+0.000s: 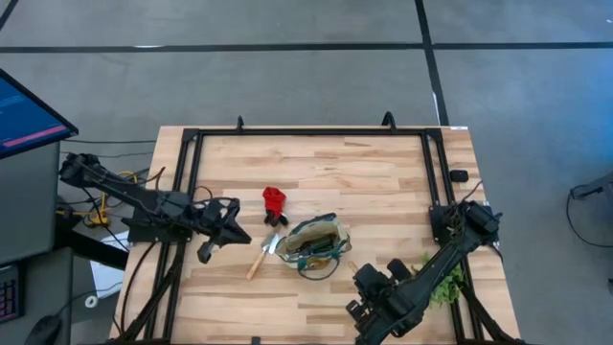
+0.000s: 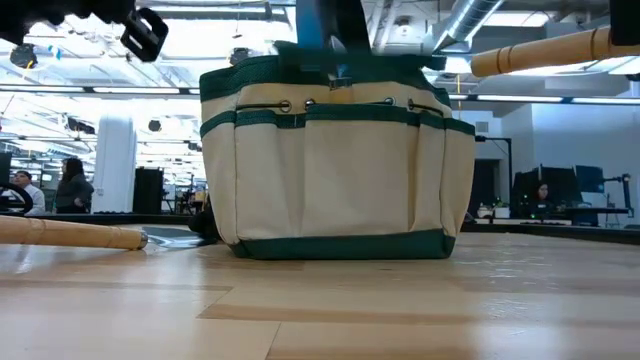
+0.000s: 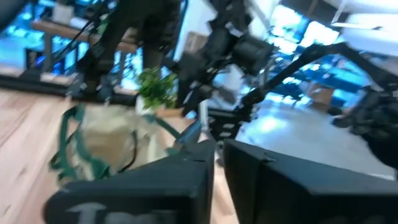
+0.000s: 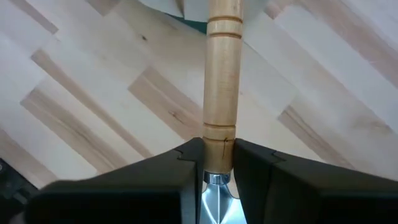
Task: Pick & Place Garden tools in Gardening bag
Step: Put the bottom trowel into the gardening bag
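Wood table [image 1: 383, 172], 1 bag [image 1: 316, 241], 2 wooden-handled tools

No readable text in my views.
On my left claw [image 3: 217, 180] I see blurred pale letters, too smeared to read; the gardening bag [image 2: 335, 165] and the table [image 1: 374, 172] carry no legible label.
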Robot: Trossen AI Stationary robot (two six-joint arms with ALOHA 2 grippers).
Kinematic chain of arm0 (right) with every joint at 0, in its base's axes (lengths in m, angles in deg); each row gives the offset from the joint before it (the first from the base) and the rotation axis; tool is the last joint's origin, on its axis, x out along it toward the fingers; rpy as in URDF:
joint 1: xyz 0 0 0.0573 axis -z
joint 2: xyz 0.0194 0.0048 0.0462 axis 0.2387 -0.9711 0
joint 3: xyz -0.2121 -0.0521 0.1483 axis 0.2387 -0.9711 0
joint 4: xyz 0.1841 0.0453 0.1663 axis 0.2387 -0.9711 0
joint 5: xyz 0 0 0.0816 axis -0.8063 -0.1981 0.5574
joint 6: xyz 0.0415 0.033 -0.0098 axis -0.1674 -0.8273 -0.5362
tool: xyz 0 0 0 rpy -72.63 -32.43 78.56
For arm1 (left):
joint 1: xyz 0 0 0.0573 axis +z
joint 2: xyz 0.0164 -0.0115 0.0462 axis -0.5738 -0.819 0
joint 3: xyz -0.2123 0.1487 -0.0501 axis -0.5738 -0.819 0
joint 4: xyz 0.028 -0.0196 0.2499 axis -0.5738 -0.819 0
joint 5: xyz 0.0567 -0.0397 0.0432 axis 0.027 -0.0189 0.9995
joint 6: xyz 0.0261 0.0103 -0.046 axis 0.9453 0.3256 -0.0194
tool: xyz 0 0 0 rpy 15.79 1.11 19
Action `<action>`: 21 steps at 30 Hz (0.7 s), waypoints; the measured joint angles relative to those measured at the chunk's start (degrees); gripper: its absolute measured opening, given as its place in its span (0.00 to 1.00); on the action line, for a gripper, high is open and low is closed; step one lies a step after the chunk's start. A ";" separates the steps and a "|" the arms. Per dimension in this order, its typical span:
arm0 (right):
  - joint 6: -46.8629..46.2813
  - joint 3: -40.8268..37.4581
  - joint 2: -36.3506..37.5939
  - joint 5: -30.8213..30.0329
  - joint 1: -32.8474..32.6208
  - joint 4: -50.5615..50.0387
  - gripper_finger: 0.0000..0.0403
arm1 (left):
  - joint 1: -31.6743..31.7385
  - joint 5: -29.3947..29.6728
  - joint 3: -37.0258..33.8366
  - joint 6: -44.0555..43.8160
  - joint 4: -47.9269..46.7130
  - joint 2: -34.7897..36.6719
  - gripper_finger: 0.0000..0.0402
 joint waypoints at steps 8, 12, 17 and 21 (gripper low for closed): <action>2.78 0.04 0.00 -0.02 1.08 -5.10 0.13 | 0.00 1.38 0.00 -4.29 6.89 -1.94 0.26; 9.17 0.07 -0.02 -1.29 3.33 -6.44 0.13 | 0.04 4.11 1.19 -9.46 7.74 -6.37 0.33; 17.09 1.22 -0.11 -6.59 5.93 -7.03 0.13 | 0.02 3.65 4.76 -10.56 7.77 -13.78 0.36; 21.13 5.61 -0.11 -12.48 6.47 -9.74 0.13 | 0.04 2.04 8.34 -10.56 7.83 -17.58 0.37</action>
